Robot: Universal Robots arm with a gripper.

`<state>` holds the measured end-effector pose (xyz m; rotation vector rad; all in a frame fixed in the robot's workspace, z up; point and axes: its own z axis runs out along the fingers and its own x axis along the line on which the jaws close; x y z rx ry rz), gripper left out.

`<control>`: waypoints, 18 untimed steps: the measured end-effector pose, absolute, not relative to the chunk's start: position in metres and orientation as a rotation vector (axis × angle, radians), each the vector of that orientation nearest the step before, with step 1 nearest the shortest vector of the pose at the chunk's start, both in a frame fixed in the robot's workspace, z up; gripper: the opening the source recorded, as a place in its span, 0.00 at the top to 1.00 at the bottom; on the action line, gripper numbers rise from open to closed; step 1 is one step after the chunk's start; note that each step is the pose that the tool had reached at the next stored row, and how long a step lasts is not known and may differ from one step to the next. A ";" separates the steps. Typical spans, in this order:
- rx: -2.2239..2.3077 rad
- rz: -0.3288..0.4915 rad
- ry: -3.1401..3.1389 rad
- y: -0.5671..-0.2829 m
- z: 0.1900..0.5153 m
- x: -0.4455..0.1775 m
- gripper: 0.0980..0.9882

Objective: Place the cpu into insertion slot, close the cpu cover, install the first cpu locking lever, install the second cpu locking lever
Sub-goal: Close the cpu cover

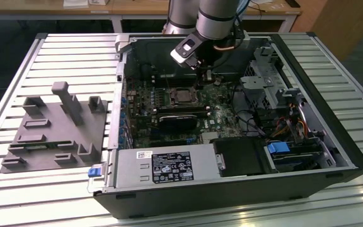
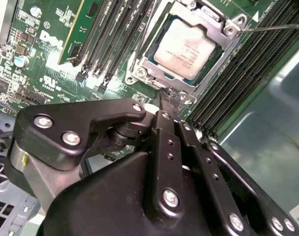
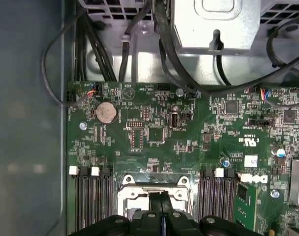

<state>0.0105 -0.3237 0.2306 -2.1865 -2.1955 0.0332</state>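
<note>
cpu cover (image 3: 132, 194) half hidden behind the fingers (image 3: 154, 204), cpu (image 1: 183, 96) too small for detail in exterior view

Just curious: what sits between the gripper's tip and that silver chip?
In the second wrist view, the cpu cover's metal frame edge lies between the shut gripper and the cpu.

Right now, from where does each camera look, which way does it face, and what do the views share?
Exterior view: off the arm, above the open computer case, looking down into it; the arm and gripper show.
Second wrist view: on the arm behind the gripper, looking along it at the cpu.
First wrist view: on the arm, looking past the gripper across the motherboard toward cables.
Shared: both wrist views show the gripper at the insertion slot edge.
</note>
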 end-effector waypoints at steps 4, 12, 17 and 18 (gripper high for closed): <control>-2.192 0.019 -2.203 -0.324 0.229 0.002 1.00; -2.200 0.002 -2.211 -0.324 0.226 -0.020 1.00; -2.210 -0.021 -2.221 -0.324 0.225 -0.031 1.00; -2.211 -0.023 -2.222 -0.324 0.225 -0.031 1.00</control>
